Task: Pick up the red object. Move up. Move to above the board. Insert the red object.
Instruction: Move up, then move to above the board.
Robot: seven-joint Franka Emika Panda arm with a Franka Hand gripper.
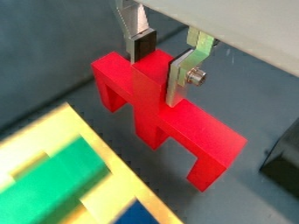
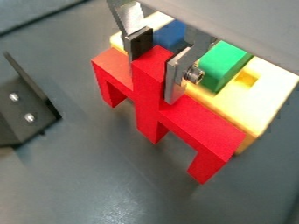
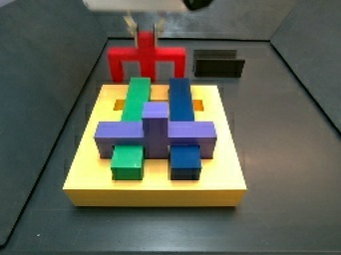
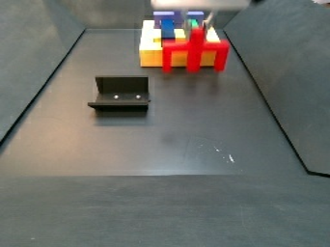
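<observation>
Yellow board (image 3: 158, 177) biggest item, flat on dark floor, carrying green (image 3: 134, 125), blue (image 3: 181, 125) and purple (image 3: 156, 130) blocks; open slots visible near far edge in a side view. Also seen in both wrist views (image 1: 47, 153), (image 2: 263, 96).

Red object (image 3: 143, 57) next in size: held up just beyond board's far end in a side view, legs down, stem up. From opposite side (image 4: 195, 50) hangs in front of board, close to or touching it; clear of floor. In wrist views (image 1: 163, 118), (image 2: 158, 109) crossbar, two legs and central stem all clear.

Fixture (image 4: 120, 94) well apart from board, on floor; appears as dark bracket in a wrist view (image 2: 24, 109). Probably same item as black shape right of red piece (image 3: 220, 65).

Gripper (image 1: 163, 57) directly over stem, silver plates either side of it, dark pads flush against stem faces (image 2: 156, 59). Jaws narrow, clamped on stem by the look of it.

Judgement: pick-up step, grasp apparently made, lift under way. To do well: keep grip centred on stem so piece hangs level; rise straight, no sideways drag vs. board edge; clear block tops fully before traversing. Risk: tilt in grip → legs miss slots at insertion.
</observation>
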